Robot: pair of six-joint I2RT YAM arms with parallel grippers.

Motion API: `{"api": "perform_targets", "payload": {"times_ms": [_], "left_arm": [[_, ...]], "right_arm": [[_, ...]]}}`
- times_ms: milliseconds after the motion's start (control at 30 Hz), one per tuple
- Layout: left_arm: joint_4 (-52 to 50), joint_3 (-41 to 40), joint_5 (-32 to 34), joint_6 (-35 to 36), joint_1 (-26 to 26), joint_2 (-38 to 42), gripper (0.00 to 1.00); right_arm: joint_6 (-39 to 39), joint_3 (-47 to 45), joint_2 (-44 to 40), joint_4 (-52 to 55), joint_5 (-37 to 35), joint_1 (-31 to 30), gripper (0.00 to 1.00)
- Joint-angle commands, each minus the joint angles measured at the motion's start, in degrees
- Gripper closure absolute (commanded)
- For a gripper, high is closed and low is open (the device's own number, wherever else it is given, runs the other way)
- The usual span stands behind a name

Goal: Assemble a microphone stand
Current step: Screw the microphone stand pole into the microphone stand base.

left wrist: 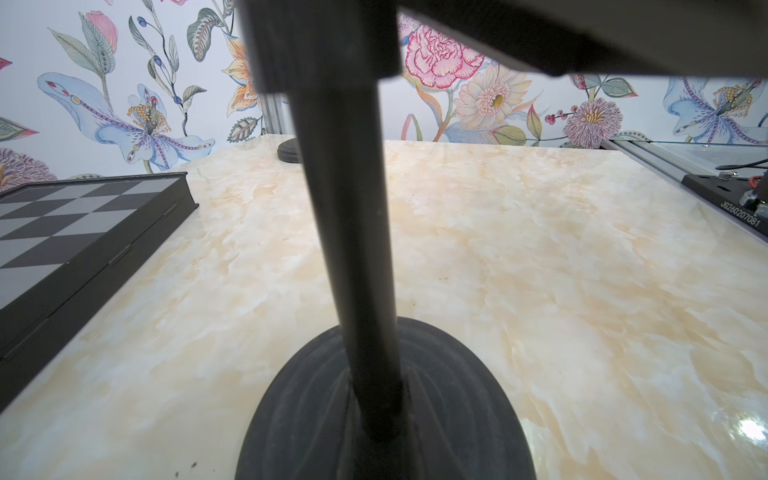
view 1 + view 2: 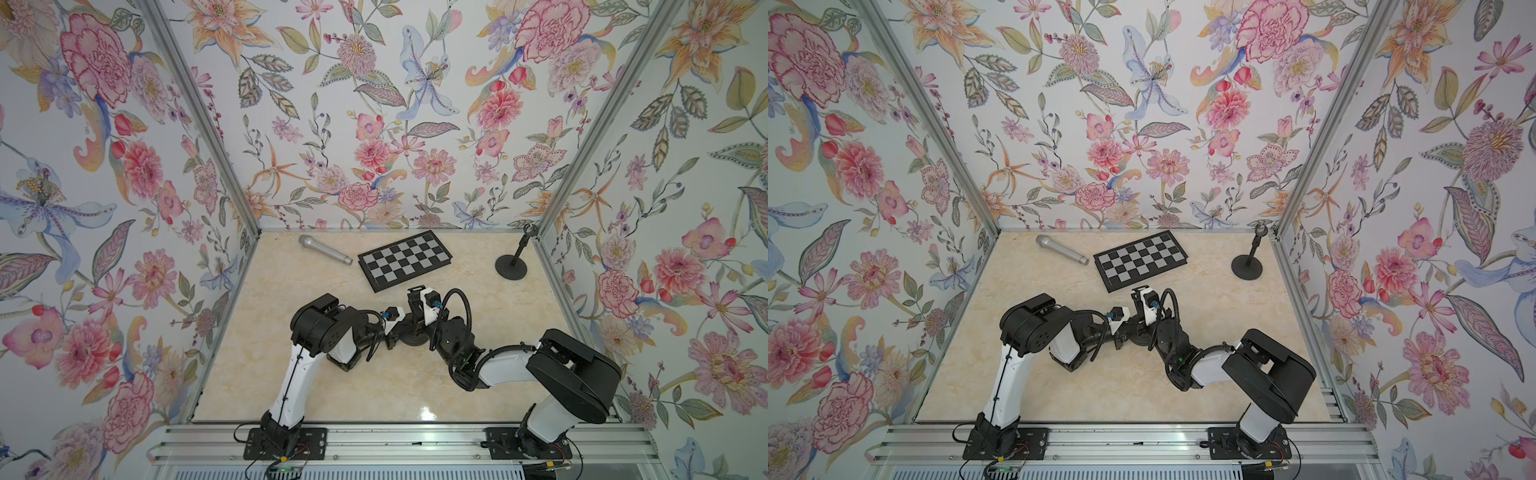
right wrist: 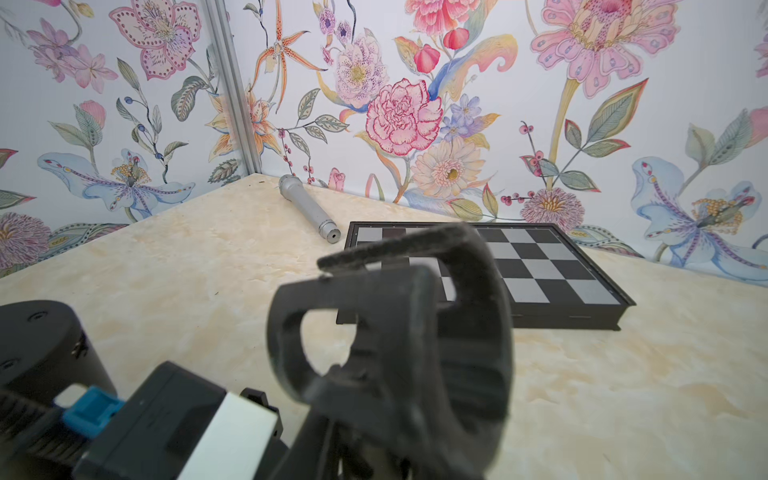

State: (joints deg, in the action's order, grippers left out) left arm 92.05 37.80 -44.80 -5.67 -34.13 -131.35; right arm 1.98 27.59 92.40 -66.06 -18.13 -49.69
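Mid-table, a black microphone stand pole (image 1: 353,228) rises upright from its round black base (image 1: 457,415). The left gripper (image 2: 391,331) is clamped narrowly on the pole. The right gripper (image 2: 413,322) sits right at a black C-shaped clip (image 3: 395,332). Its jaws are blurred, but they stand only a little open. In both top views the arms cover most of pole and base. A silver microphone (image 2: 324,249) lies well apart, near the back wall.

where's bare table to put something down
Widest bare patch: marble tabletop at the front, bordered by the left arm, right arm and aluminium rail. Another runs along the left wall, nearer than the silver microphone. Crowded: the middle around the held black round-based stand, and the back by the grey-and-black chessboard.
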Motion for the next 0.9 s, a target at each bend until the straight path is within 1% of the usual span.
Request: {"api": "perform_targets", "payload": {"times_ms": [0, 67, 100, 167, 267, 333, 400, 500, 567, 667, 700, 733, 767, 800, 867], "left_arm": [[13.19, -2.84, 2.72, 4.26, -0.42, -5.44, 0.81], [13.19, -2.65, 2.52, 4.27, -0.39, -5.55, 0.81], [13.18, -2.57, 2.48, 4.27, -0.41, -5.52, 0.81], [13.27, -2.47, 2.35, 4.18, -0.41, -5.73, 0.81], [13.22, -2.47, 2.32, 4.18, -0.41, -5.61, 0.81], [13.18, -2.52, 2.20, 4.18, -0.41, -5.68, 0.81], [13.18, -2.53, 2.17, 4.18, -0.41, -5.69, 0.81], [13.17, -2.48, 2.26, 4.22, -0.42, -5.67, 0.81], [13.19, -2.56, 2.34, 4.26, -0.41, -5.63, 0.81], [13.21, -2.59, 2.44, 4.27, -0.41, -5.64, 0.81], [13.19, -2.57, 2.43, 4.27, -0.41, -5.73, 0.81], [13.24, -2.62, 2.51, 4.27, -0.41, -5.75, 0.81], [13.32, -2.57, 2.63, 4.27, -0.46, -5.75, 0.81], [13.25, -2.39, 2.61, 4.11, -0.41, -5.81, 0.81], [13.24, -2.33, 2.83, 4.01, -0.41, -5.80, 0.81]], "right_arm": [[-2.68, -2.70, -3.12, 7.56, 21.49, 5.82, 0.63], [-4.15, -2.81, -5.12, 8.19, 38.70, 12.01, 0.55], [-4.79, -2.68, -5.74, 8.30, 44.21, 15.52, 0.52], [-7.22, -1.69, -6.27, 9.52, 55.00, 19.57, 0.46], [-11.66, 1.26, -5.39, 14.12, 61.43, 22.15, 0.45], [-14.09, 3.64, -3.07, 15.91, 66.51, 23.64, 0.45], [-13.24, 6.18, -0.71, 15.92, 71.21, 25.00, 0.46], [-10.55, 7.73, 1.73, 11.99, 71.69, 25.43, 0.47], [-8.62, 8.04, 2.96, 9.25, 70.81, 25.35, 0.54], [-6.13, 7.47, 3.73, 7.11, 66.16, 25.39, 0.81], [-5.15, 6.45, 3.40, 5.98, 63.31, 25.15, 0.92], [-3.80, 4.79, 2.91, 4.15, 57.74, 24.48, 1.00], [-2.08, 3.13, 2.42, 2.63, 50.24, 23.18, 1.00], [0.36, 0.92, 1.70, 1.56, 39.40, 21.21, 1.00], [3.99, -2.37, 0.89, 1.58, 15.11, 14.92, 1.00]]}}
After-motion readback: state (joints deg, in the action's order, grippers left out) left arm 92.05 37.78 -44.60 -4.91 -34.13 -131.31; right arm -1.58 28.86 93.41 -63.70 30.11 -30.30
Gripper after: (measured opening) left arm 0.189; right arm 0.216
